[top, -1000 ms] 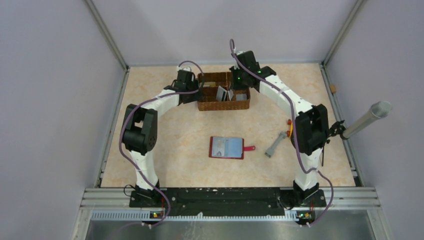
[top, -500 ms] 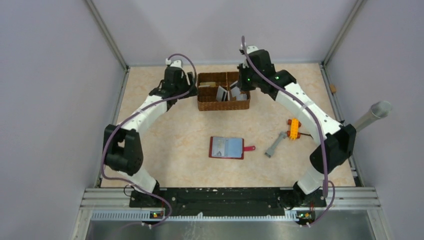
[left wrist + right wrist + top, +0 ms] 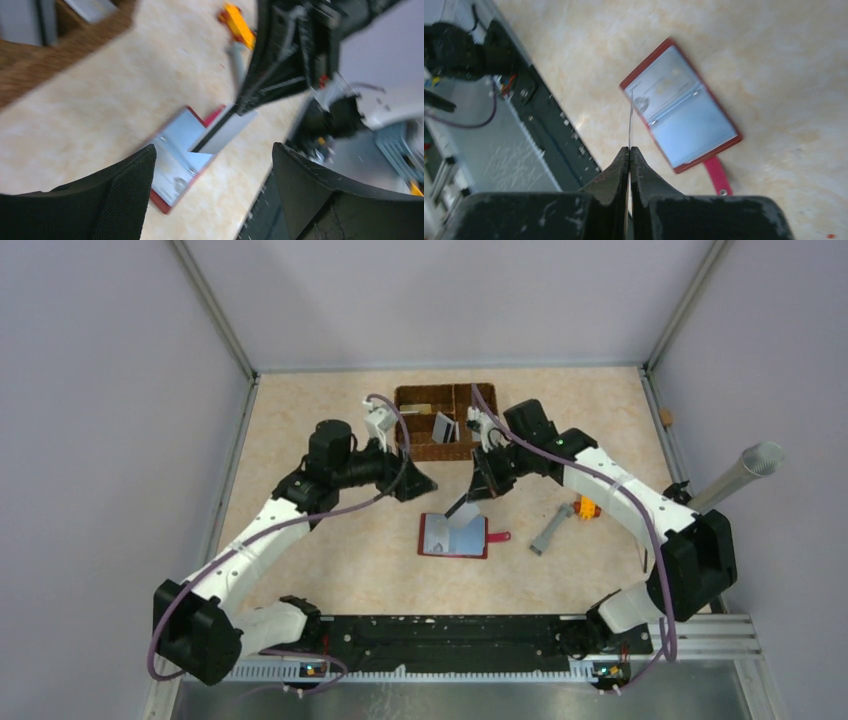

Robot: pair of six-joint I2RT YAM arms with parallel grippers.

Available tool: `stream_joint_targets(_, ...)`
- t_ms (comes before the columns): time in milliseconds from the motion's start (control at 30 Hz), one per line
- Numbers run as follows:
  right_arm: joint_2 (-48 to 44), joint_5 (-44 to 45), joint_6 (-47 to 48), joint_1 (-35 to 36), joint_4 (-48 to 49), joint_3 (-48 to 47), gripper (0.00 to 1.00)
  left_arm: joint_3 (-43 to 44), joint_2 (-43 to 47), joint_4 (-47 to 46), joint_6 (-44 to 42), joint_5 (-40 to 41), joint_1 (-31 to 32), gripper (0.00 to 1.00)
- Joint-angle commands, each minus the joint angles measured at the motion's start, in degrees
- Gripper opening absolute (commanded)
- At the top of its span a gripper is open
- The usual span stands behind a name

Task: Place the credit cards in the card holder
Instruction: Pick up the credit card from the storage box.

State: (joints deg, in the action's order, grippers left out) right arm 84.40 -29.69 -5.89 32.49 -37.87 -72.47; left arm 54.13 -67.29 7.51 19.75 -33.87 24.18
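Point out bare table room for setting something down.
Bare: the strip between the card holder and the near rail, and far corners flanking the basket. Crowded: between basket and holder, around the left claw and right claw.

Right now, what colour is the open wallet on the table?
Dark red card holder, pale bluish inside; best in the right wrist view.

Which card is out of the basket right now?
The grey card, clamped edge-on in the right pincer above the open card holder; the other cards sit in the wicker basket.
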Motion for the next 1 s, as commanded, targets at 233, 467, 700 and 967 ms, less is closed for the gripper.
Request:
stream_joint_targets(233,-7.3,-27.9,2.5,1.5,3.5,9.8,0.00,-9.3,4.4,4.6,-1.0,-20.9,10.9,0.86)
stream_joint_targets(467,-6.6,-30.1,2.1,3.1,4.9,9.7,0.00,-8.9,1.6,2.9,0.4,-22.8,15.8,0.70)
stream_joint_targets(700,-5.5,-29.5,2.1,3.4,5.2,9.6,0.00,-10.0,0.0,-0.1,1.9,-22.5,17.3,0.18)
stream_joint_targets(967,-5.5,-26.5,1.2,3.4,6.4,10.9,0.00,-14.1,0.5,-7.7,8.3,-19.1,17.3,0.00)
